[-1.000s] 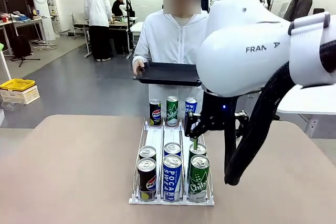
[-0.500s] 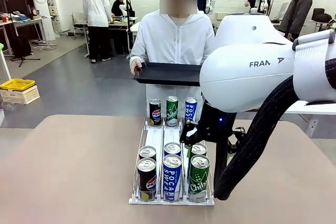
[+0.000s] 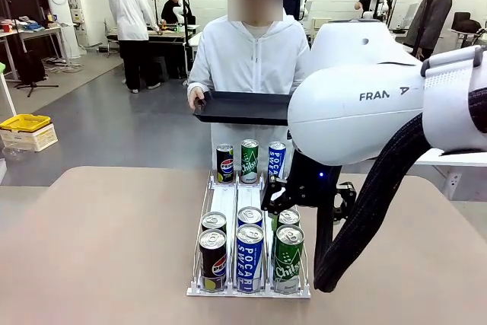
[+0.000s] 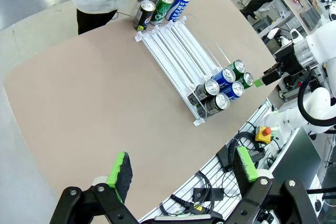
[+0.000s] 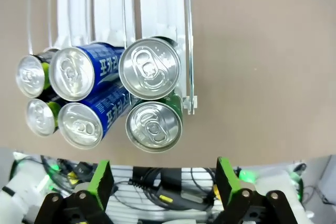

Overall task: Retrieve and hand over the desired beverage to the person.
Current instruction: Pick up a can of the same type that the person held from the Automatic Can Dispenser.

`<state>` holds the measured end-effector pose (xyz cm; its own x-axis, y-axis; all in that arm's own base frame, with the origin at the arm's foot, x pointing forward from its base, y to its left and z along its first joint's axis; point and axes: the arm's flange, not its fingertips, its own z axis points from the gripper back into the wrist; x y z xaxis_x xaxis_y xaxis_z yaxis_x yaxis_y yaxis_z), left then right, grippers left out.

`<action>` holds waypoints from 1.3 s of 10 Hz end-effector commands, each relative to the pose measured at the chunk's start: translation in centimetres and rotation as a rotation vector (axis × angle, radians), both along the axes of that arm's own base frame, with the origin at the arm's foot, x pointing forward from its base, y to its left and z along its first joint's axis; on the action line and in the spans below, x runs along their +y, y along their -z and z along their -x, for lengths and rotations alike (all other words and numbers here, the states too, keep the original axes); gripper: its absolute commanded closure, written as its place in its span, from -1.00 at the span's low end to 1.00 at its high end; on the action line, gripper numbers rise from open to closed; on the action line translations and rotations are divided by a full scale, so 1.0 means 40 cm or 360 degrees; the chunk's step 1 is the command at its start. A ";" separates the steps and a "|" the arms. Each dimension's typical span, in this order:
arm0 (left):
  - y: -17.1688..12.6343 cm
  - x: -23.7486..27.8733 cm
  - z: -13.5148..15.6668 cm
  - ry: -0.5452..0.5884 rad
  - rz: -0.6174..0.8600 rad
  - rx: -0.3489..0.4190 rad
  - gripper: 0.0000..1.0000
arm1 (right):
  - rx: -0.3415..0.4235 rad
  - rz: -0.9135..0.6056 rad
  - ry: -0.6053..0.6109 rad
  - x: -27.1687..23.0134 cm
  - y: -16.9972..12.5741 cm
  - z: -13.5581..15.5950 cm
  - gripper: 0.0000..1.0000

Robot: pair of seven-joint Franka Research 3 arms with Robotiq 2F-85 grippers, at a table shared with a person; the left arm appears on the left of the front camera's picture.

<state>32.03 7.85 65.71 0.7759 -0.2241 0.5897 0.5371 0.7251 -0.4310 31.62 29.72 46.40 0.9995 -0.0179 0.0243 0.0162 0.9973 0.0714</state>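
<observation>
A white wire rack [image 3: 225, 197] lies along the table's middle. Three cans stand at its far end: a Pepsi [image 3: 224, 163], a green Chilsung [image 3: 249, 160] and a blue Pocari [image 3: 276, 159]. Several more stand in two rows at the near end, among them the front green can [image 3: 288, 258] and the one behind it [image 5: 149, 69]. My right gripper [image 3: 280, 207] hangs open just above these two green cans, its pads [image 5: 100, 182] apart with nothing between them. My left gripper [image 4: 182, 167] is open, high over the table's corner. The person [image 3: 251, 55] holds a dark tray [image 3: 243, 108] beyond the rack.
Bare tan table [image 3: 106, 249] lies on both sides of the rack. My right arm's white housing [image 3: 358, 104] blocks the right of the front view. Other people and workbenches stand far behind. Cables and an emergency stop button [image 4: 263, 132] sit off the table's near edge.
My right arm has come down and slightly toward the rack's near end, so the gripper sits lower over the green cans. The cans and tray have stayed put.
</observation>
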 end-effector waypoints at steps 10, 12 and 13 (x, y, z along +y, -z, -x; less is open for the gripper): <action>-0.002 0.003 0.000 0.0034 0.0019 -0.0023 -1.00 | 0.0005 0.0000 -0.0099 0.022 0.111 -0.043 -1.00; -0.002 0.003 0.000 0.0034 0.0019 -0.0023 -1.00 | 0.0010 0.0025 -0.0082 0.016 0.115 -0.044 -1.00; -0.002 0.003 0.000 0.0034 0.0019 -0.0023 -1.00 | -0.0007 0.0039 -0.0063 0.012 0.111 -0.042 -1.00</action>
<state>32.02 7.85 65.72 0.7758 -0.2241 0.5898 0.5372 0.7250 -0.4311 33.41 30.46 42.34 0.9992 0.0379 0.0086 -0.0384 0.9964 0.0761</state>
